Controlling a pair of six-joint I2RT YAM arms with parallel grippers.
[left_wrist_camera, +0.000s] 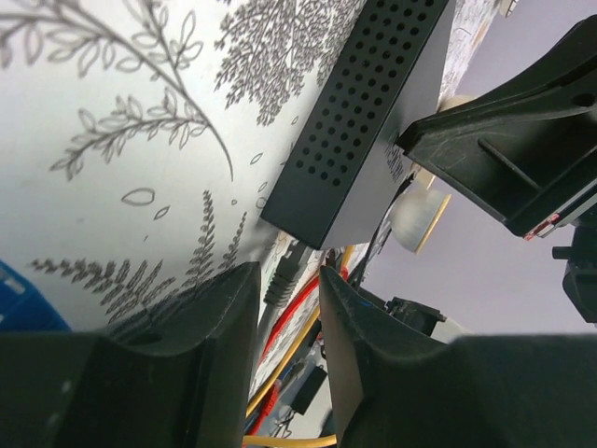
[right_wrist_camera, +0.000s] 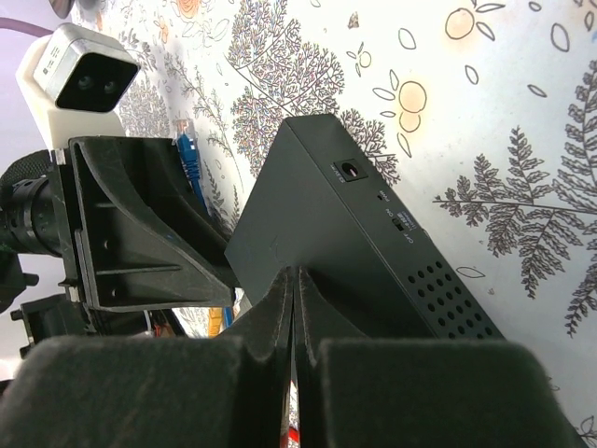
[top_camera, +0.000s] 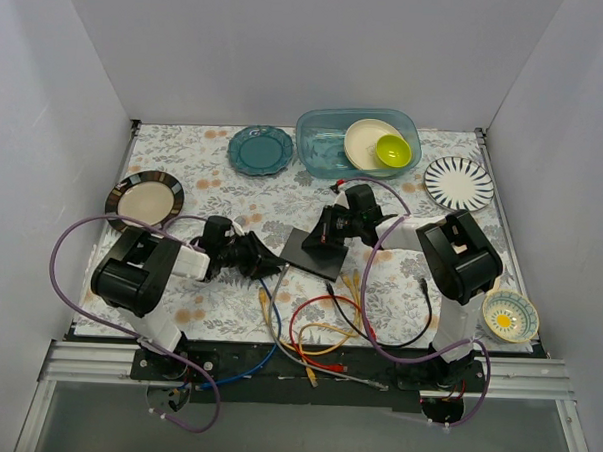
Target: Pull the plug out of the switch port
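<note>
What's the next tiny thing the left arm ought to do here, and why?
Probably close the left gripper on the grey plug. The plug sits between its open fingers, seated in the edge of the black box. The right gripper, shut, appears to rest on the box top, perhaps steadying it for the pull.

The floral-patterned table carries a teal plate, a clear blue bin, a striped plate, a dark-rimmed plate (far left), a small bowl, the black box and loose cables.

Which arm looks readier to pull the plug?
Left. The left gripper is open astride the grey plug at the switch; the right gripper is shut, tips on the switch's top.
</note>
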